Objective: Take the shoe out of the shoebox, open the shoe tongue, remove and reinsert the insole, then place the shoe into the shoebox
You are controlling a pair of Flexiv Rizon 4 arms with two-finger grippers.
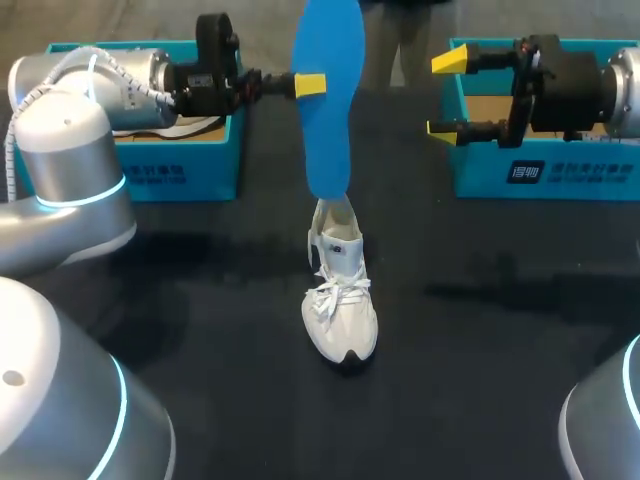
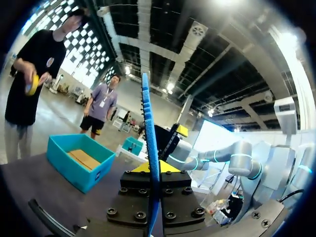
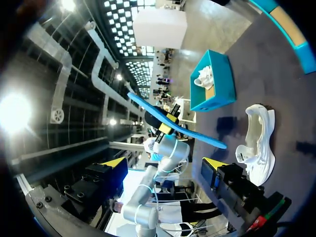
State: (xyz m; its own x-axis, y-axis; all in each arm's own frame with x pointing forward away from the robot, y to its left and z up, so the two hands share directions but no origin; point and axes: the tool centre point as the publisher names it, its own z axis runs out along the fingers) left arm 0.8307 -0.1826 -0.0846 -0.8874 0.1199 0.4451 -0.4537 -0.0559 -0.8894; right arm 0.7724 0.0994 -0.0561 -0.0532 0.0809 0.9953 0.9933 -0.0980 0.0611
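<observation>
A white shoe (image 1: 340, 300) stands on the black table, toe toward me, tongue pulled up. Just above its heel opening hangs a long blue insole (image 1: 330, 100), nearly upright, with my left gripper (image 1: 310, 85) shut on its upper half from the left. In the left wrist view the insole (image 2: 150, 148) shows edge-on, pinched in that gripper (image 2: 150, 170). My right gripper (image 1: 445, 95) stands open and empty at the same height to the insole's right, in front of the right shoebox (image 1: 540, 170). From the right wrist view the insole (image 3: 173, 121), the shoe (image 3: 256, 143) and the open right gripper (image 3: 165, 163) all show.
A teal shoebox (image 1: 140, 160) stands at the back left with another white shoe (image 1: 200, 125) inside. The right teal shoebox shows a brown cardboard floor. The left box (image 3: 212, 81) is also seen beyond the shoe in the right wrist view.
</observation>
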